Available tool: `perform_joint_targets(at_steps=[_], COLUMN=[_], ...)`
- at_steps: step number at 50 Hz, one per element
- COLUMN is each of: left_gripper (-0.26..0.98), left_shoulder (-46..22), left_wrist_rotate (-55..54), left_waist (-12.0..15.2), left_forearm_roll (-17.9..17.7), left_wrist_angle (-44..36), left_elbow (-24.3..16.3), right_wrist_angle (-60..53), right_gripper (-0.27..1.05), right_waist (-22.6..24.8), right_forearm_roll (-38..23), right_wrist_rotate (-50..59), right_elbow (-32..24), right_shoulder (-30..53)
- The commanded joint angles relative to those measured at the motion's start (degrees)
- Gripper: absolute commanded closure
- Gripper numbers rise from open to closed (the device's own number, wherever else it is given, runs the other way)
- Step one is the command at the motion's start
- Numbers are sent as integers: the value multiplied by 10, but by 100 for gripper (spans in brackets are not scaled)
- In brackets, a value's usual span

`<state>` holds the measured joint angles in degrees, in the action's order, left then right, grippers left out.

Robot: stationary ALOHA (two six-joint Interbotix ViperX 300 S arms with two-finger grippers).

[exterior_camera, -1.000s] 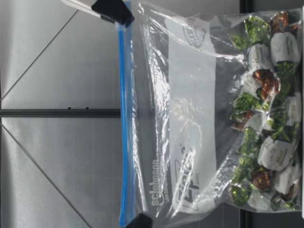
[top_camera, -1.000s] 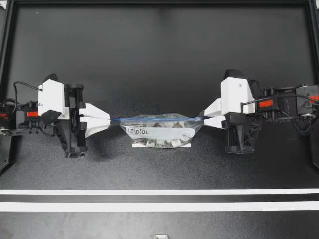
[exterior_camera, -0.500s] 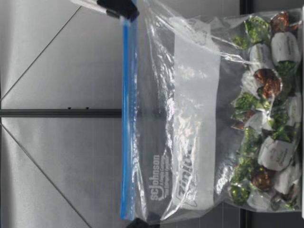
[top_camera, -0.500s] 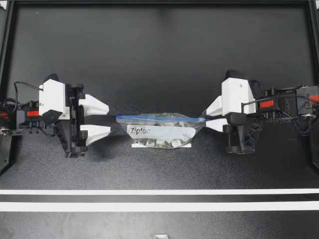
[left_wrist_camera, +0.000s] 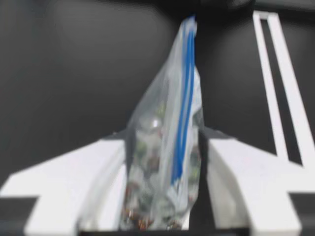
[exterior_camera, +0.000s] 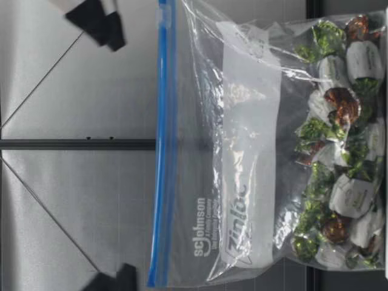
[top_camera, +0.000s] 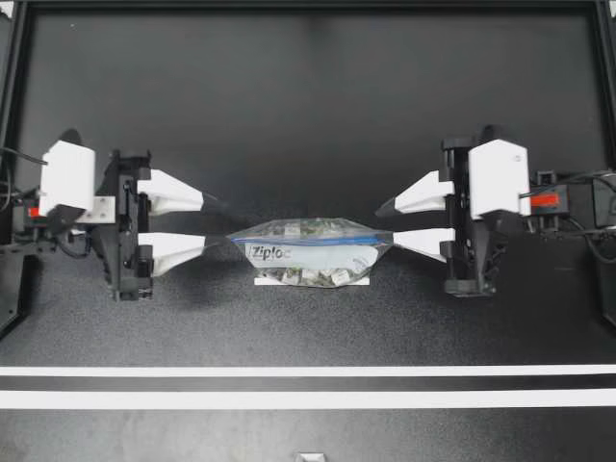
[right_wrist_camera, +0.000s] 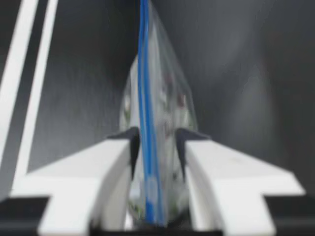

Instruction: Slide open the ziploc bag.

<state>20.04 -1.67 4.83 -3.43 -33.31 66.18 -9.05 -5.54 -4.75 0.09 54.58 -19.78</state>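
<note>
**Q:** State the position of the ziploc bag.

**A:** I see the ziploc bag [top_camera: 313, 252] at mid-table [top_camera: 308, 115], between my two arms. In the low view it stands upright. Its blue zipper strip [exterior_camera: 160, 145] runs along the top edge and the wrapped candies [exterior_camera: 339, 182] fill the bottom.

**Q:** State the condition of each gripper.

**A:** My left gripper [top_camera: 204, 222] is spread wide, facing the bag's left end. In the left wrist view the bag [left_wrist_camera: 167, 147] stands ahead of it, in line with the gap between the white fingers [left_wrist_camera: 74, 182]. My right gripper [top_camera: 395, 221] is likewise spread at the bag's right end, with the strip [right_wrist_camera: 144, 123] off-centre in its gap. Neither pair of fingers pinches the bag. I cannot tell whether any fingertip touches a corner.
</note>
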Motion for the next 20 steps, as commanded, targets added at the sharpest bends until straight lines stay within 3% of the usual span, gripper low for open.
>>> perform_joint_targets(at_steps=[1,20], left_gripper=[34,34], left_shoulder=[24,88], left_wrist_rotate=[2,4], left_waist=[1,1], left_forearm_roll=[2,2], left_wrist_angle=[0,69], left_elbow=[-15,-12], right_wrist_angle=[-50,-88], right_gripper=[38,38], right_waist=[-3,-3], right_forearm_roll=[2,2], right_wrist_rotate=[1,1], right_elbow=[0,18], right_shoulder=[-11,-27])
